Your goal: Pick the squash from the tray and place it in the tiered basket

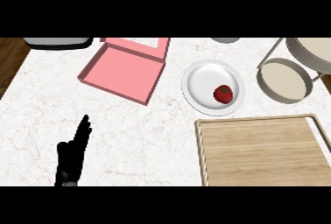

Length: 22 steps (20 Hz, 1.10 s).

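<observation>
Wooden tray (pixel 258 151) lies bare, no squash shows anywhere we can see, possibly already in the tiered basket (pixel 284 81), while our left hand (pixel 72 153) rests straight-fingered on the bench (pixel 129 131).

Kitchen, marble counter (pixel 149 131), plate (pixel 207 78), wooden tray (pixel 258 153)

The marble counter (pixel 129 127) bears a wooden tray (pixel 258 151), white plate (pixel 203 81), pink box (pixel 123 72) and tiered basket (pixel 284 81).

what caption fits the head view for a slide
Left hand rests open on the marble counter; wooden tray bare, strawberry on white plate, tiered basket at right.
</observation>
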### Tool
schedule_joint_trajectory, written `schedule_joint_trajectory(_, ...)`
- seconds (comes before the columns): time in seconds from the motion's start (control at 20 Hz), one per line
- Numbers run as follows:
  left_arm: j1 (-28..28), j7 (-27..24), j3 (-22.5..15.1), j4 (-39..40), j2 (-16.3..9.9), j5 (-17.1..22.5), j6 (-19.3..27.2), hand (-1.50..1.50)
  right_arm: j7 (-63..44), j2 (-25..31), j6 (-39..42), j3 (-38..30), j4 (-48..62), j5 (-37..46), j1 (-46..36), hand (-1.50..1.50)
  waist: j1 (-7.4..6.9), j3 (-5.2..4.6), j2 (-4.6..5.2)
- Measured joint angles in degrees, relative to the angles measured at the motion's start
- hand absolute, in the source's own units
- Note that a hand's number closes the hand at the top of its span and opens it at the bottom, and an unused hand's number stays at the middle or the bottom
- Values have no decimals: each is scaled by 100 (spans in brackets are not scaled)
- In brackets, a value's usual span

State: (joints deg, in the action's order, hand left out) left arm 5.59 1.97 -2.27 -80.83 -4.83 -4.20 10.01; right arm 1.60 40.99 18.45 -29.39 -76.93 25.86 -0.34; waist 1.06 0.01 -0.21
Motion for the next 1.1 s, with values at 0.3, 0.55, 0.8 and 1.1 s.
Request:
schedule_joint_trajectory(0.3, 4, 13, -15, -20, 1, -36, 5, 0, 119, 724, 376, -1156, -222, -845, -240, 150, -14, -5, -5)
schedule_joint_trajectory(0.55, -40, 47, -7, -24, 5, -61, -5, 0, -34, 1230, 675, -1590, -379, -1093, -423, 150, -67, -6, 6)
schedule_joint_trajectory(0.8, -16, -99, 38, 64, -28, -30, -119, 0, -607, 1425, 617, -1402, -397, -1137, -1009, 150, -124, -6, 18)
schedule_joint_trajectory(1.1, -54, -114, -132, 95, 135, -195, -17, 0, -1057, 1810, 403, -714, 389, -983, -2110, 150, -209, -3, 34)
